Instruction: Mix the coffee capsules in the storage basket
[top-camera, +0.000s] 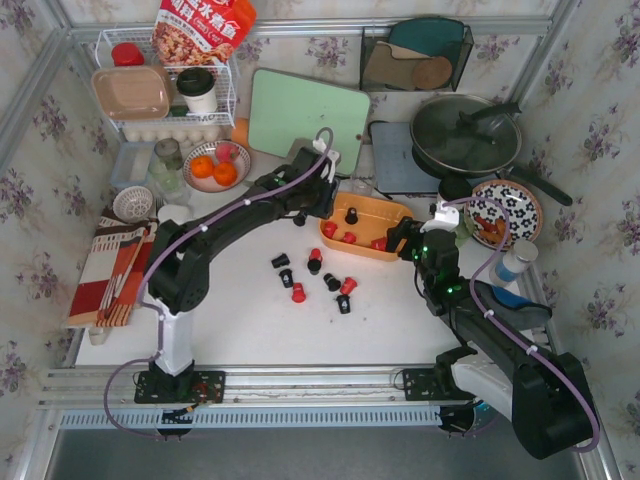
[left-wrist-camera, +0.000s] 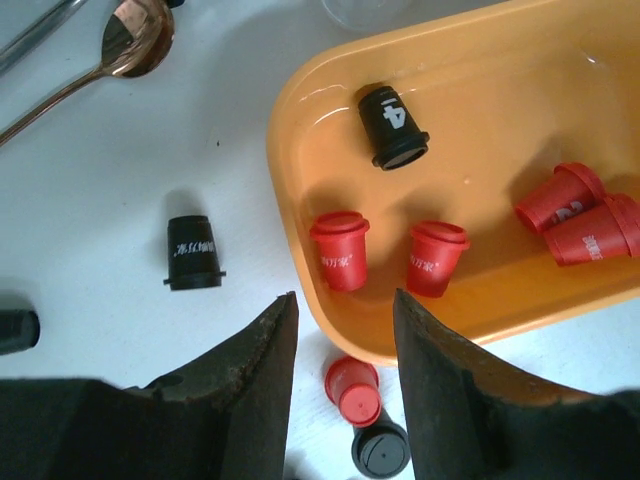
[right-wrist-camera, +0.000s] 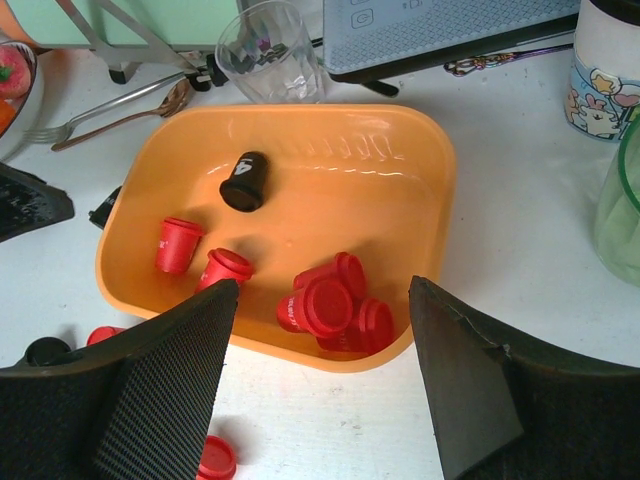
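collecting, i judge: with the storage basket (right-wrist-camera: 425, 190) right of the table's (top-camera: 235, 325) middle holding mostly red coffee capsules (left-wrist-camera: 340, 250), the half-open left gripper (left-wrist-camera: 342, 300) and wide right gripper (right-wrist-camera: 322, 285), both empty, next need a loose black capsule (left-wrist-camera: 193, 252).

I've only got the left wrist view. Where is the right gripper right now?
Observer: The right gripper hovers at the storage basket's near right corner, jaws open, holding nothing.
Operator: Any capsules beyond the few I see?
Observer: Yes, loose red and black capsules lie scattered on the table, on the basket's near side.
Operator: Is the basket's right end filled?
Observer: Its far right part is bare; a red cluster sits against the near wall.
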